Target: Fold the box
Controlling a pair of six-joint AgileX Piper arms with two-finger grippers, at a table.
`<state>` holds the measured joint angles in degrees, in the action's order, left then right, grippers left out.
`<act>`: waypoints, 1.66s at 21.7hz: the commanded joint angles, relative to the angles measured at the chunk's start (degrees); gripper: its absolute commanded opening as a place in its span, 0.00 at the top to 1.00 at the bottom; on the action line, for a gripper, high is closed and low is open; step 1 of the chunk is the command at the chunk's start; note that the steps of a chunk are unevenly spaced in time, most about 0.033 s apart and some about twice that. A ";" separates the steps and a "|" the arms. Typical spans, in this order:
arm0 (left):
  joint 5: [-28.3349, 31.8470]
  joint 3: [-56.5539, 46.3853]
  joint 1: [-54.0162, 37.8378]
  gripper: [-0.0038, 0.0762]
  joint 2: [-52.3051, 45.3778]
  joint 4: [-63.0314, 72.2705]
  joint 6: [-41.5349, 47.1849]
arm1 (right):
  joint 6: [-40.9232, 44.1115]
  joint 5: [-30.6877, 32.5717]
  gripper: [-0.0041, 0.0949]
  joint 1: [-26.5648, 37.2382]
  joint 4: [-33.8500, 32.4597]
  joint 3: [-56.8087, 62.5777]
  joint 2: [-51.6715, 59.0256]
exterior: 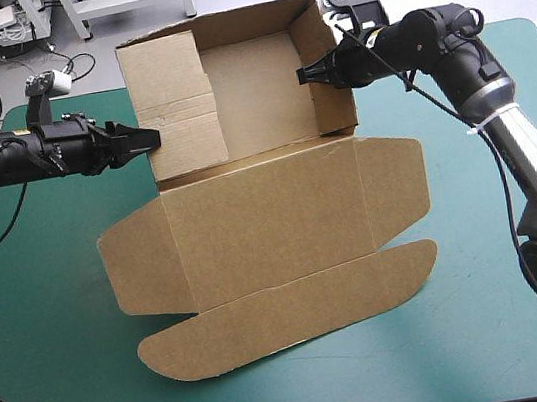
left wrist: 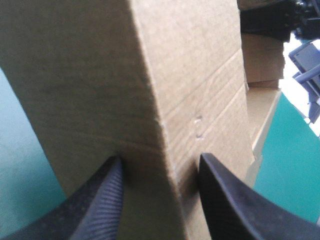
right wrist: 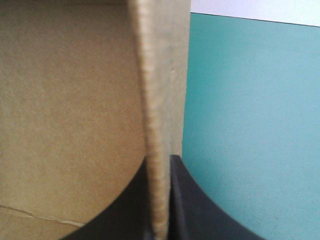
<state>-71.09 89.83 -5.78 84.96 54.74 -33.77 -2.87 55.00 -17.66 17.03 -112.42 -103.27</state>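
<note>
Nearest me, the lid's curved tuck flap (exterior: 285, 312) lies flat on the teal-green worktop (exterior: 46, 335), toward six o'clock. I judge the brown box (exterior: 262, 91) about halfway done. Its tray is held up off the worktop at twelve o'clock with walls up, but the inner flap (exterior: 178, 103) of the nine o'clock wall only leans in and is not tucked down. My left pincer (exterior: 148, 138) is narrowed astride that wall's folded top, both black fingers touching board. My right pincer (exterior: 308, 74) is pinched nearly closed on the three o'clock wall (exterior: 326, 61).
</note>
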 commanded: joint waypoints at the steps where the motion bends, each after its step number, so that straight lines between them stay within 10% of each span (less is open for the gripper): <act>1: 1.87 1.72 0.46 0.52 -2.08 -1.89 4.47 | 1.65 -2.86 0.96 -3.13 3.32 -1.70 3.42; 8: 11.19 1.61 0.46 0.54 -2.08 -8.62 6.49 | 6.51 -2.48 0.96 -9.78 -1.01 -1.70 5.86; 17: 12.77 1.61 0.68 0.96 -2.08 -12.05 7.76 | 8.12 4.65 0.96 -10.71 -2.91 -1.70 7.61; 25: 16.07 1.61 19.31 0.96 -1.96 -33.01 24.10 | 15.25 16.72 0.96 -10.71 -15.02 -1.67 5.64; 36: 13.17 1.61 23.88 0.96 13.85 -42.04 37.60 | 15.66 16.72 0.96 -9.96 -7.63 -1.67 -13.42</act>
<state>-61.27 89.62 16.49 99.11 5.62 3.36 14.22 72.04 -26.89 0.00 -112.43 -117.72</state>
